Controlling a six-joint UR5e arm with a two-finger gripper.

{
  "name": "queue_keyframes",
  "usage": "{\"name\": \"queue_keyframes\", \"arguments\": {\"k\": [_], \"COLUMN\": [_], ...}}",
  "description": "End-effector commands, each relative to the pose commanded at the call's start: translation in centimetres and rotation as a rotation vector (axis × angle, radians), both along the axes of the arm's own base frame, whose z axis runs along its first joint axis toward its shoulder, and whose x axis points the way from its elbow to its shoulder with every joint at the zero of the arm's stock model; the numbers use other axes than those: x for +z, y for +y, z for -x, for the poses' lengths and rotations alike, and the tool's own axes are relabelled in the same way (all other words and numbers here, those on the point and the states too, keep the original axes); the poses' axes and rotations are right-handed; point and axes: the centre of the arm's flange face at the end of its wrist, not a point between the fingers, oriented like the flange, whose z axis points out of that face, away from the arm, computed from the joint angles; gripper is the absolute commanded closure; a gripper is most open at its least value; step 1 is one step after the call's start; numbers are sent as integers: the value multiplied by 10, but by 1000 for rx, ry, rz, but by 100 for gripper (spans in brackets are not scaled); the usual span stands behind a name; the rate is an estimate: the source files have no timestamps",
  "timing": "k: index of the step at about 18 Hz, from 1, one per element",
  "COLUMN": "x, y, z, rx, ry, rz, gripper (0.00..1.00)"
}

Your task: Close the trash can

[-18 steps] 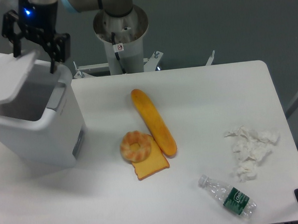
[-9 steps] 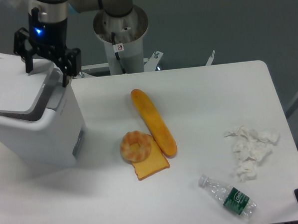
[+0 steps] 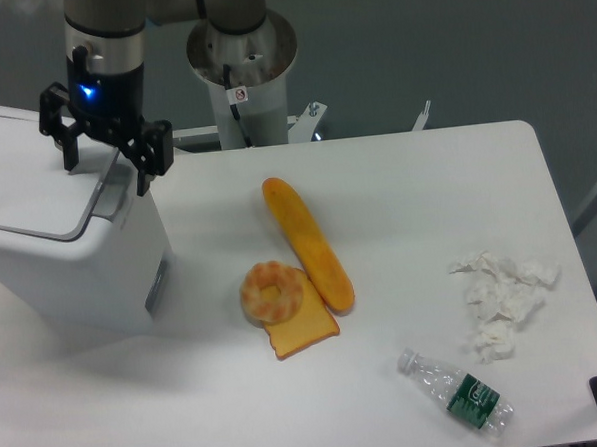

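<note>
At the far left of the frame stood the large white boxy plastic trash can [image 3: 75, 250] with rounded corners, resting on the white rectangular table [image 3: 398, 218] at its left edge; its flat lid [image 3: 31, 177] lay down, level or nearly level with the rim, so nothing of the inside could be seen. The can's long axis ran from the upper left toward the lower right of the frame, and a grey panel [image 3: 158, 281] showed on the side turned toward the lower right. Above the lid's right-hand edge, in the upper left, hung the black two-finger gripper [image 3: 105, 159], a blue light glowing on its body; its fingers stood spread well apart with nothing between them, and whether their tips touched the lid could not be told. Behind it, at top centre, rose the arm's grey cylindrical base [image 3: 242, 61]. Near the middle of the table lay a long orange-yellow bread loaf [image 3: 308, 243], running from upper left to lower right. Touching its lower end on the left were a ring-shaped glazed doughnut [image 3: 272, 292] and, partly under the doughnut, a square orange slice of toast [image 3: 302, 330]. Lower right lay a clear plastic bottle [image 3: 458, 392] with a green label, on its side, cap toward the upper left. Above it, near the right edge, sat crumpled white tissue paper [image 3: 503, 298].
</note>
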Motion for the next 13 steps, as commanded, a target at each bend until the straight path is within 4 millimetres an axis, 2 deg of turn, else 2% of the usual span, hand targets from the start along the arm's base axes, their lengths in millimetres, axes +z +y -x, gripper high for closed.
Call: {"name": "queue_keyframes", "arguments": {"k": [3, 6, 13], "x": [-4, -2, 37], "y": [10, 9, -4], "z": [7, 7, 15], "rx": [20, 26, 54], "ry": [17, 19, 49], "rz": [-25, -31, -95], "gripper": [0, 0, 0]}}
